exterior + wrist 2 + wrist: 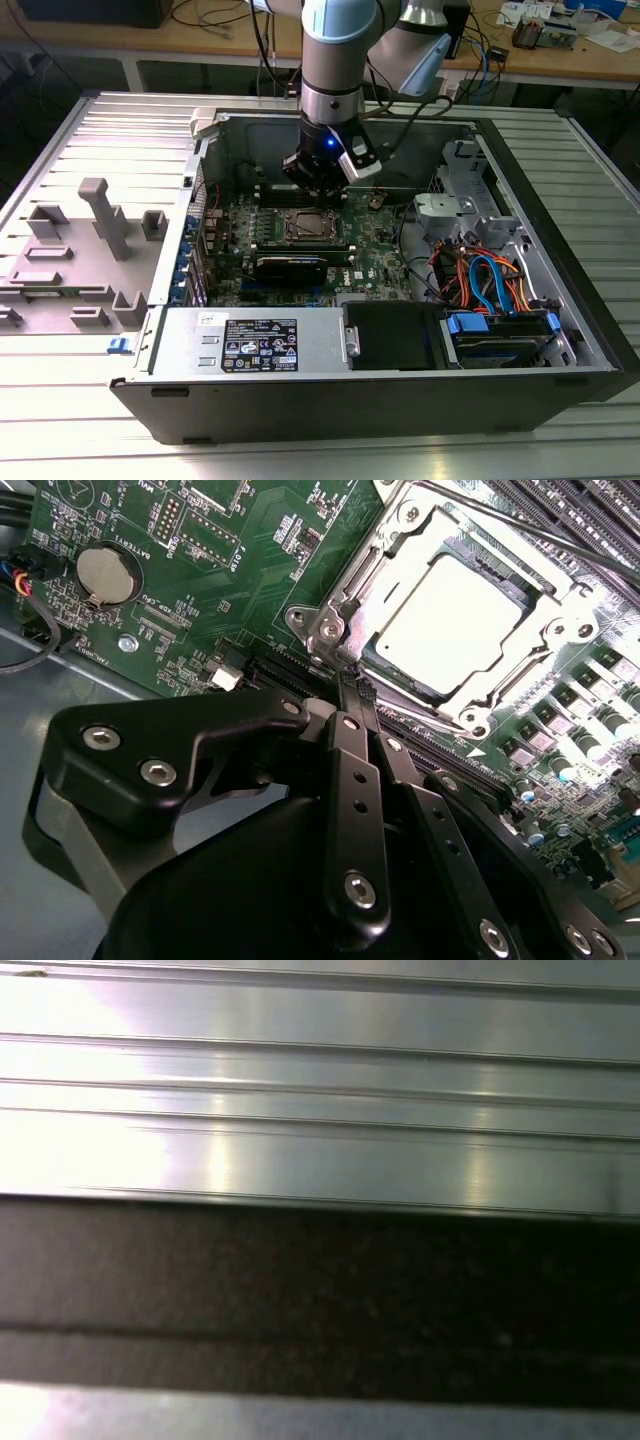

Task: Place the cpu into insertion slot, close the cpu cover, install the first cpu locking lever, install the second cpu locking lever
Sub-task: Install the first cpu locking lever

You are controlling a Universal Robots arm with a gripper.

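My fingers (352,685) are pressed together with nothing between them, tips down at the near corner of the cpu cover (345,610). That cover lies flat over the insertion slot (530,685), and just beyond my tips the cpu (455,625) shows through its window, seated. Farther off, the green board (240,570) carries a coin battery (103,573).

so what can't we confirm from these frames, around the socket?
- Locking levers, exterior view: too small to tell latched or free.
- Chip, second wrist view: glare washes out its top; the cover lies down around it.
- Socket, exterior view: its far edge sits behind the hand.
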